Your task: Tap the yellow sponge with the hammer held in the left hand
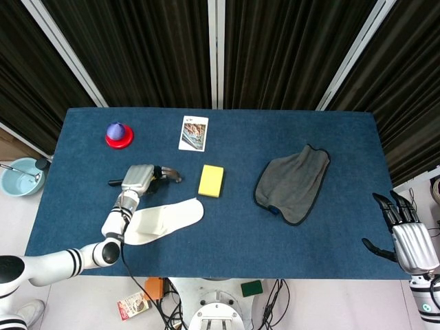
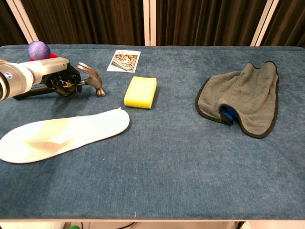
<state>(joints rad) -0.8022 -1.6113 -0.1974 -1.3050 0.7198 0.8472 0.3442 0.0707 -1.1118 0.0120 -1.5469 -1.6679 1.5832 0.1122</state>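
Hammer (image 2: 88,78) was gripped by its handle in the left hand (image 2: 59,76), fingers curled round it, its metal head lying on the blue table cloth (image 2: 167,157) left of the yellow sponge (image 2: 141,91) and apart from it. Sponge lay flat near the table's middle. Right hand (image 1: 405,237) hung off the table's right edge, fingers spread, holding nothing. White insole (image 2: 62,136) lay in front of the left hand; grey cloth (image 2: 240,95) lay well right.
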